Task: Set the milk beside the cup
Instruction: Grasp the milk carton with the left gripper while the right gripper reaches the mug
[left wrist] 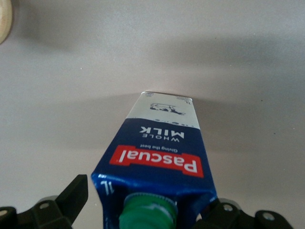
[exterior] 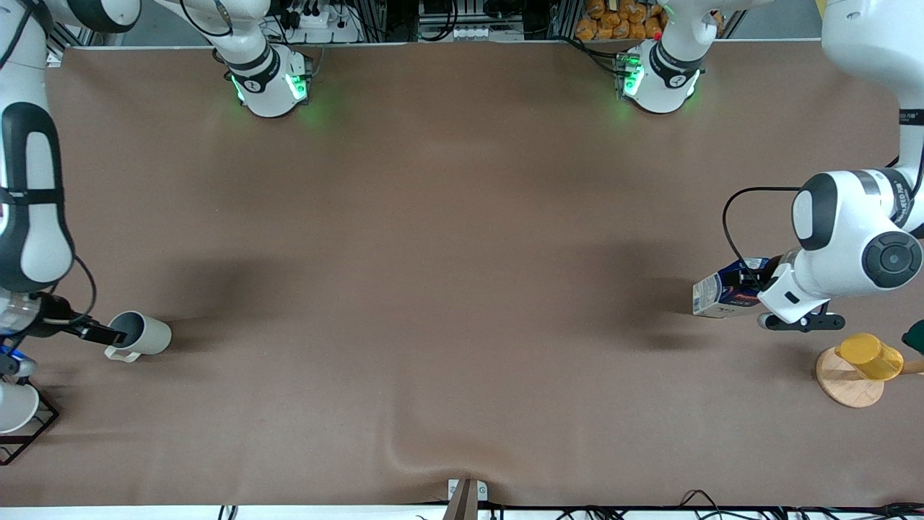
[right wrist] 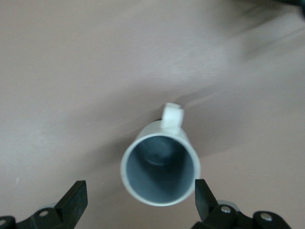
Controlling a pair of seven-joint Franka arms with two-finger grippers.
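the left gripper (left wrist: 143, 210), on an arm bent low over its end of the table (exterior: 462, 253), stands wide around the milk (exterior: 722, 290), fingers clear of its sides. we see the right gripper (right wrist: 140, 205), reaching down, spread wide about the cup (exterior: 141, 334) at the right arm's end.

A brown table cover (exterior: 462, 238) spans the whole work surface, with a raised wrinkle near its front-camera edge. At the left arm's end of the table, a yellow cup (exterior: 870, 356) hangs on a wooden mug stand with a round base. At the right arm's end, a white cup (exterior: 16, 406) sits in a black wire rack (exterior: 32, 433). Loose cables (exterior: 700, 498) trail along the edge nearest the front camera.
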